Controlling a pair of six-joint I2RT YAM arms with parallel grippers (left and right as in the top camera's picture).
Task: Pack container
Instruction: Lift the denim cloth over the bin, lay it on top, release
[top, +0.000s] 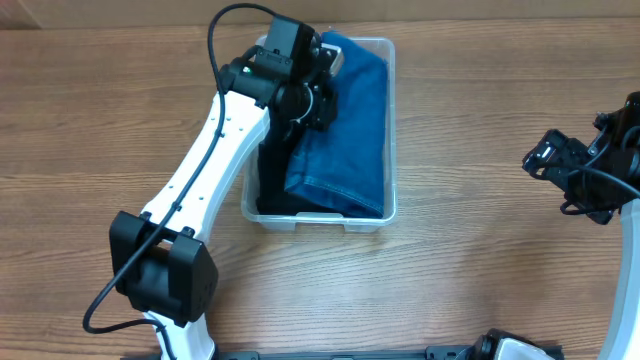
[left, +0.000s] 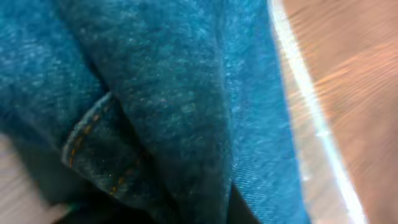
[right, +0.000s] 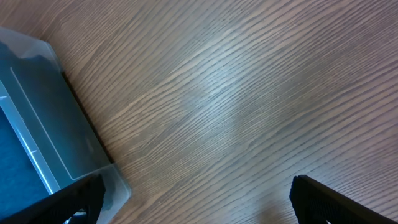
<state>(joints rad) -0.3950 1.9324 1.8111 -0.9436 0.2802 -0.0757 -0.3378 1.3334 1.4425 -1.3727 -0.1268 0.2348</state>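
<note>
The wooden bench (top: 480, 270) fills the overhead view, and the left arm (top: 215, 150) stretches across it from the near edge up to the container (top: 320, 226), which sits just left of centre toward the far side. It's a clear bin and it's well loaded: blue jeans (top: 350, 140) lie folded along its right side from the far wall to the near one, with a dark garment (top: 270, 185) tucked against the left wall beside them. The left pincer (top: 322, 100) is over the far end of the jeans, above the bin. Its wrist camera is right up against the denim, showing folds, an orange-stitched seam (left: 81, 137) and the bin's pale wall to the right, but no fingers, so whether it's pinching the cloth can't be told. Out at the right edge, the right pincer (right: 196, 199) hangs over bare wood well apart from the bin, fingers (right: 323, 199) spread wide with nothing between them, and a corner of the bin shows at the left of its view.
</note>
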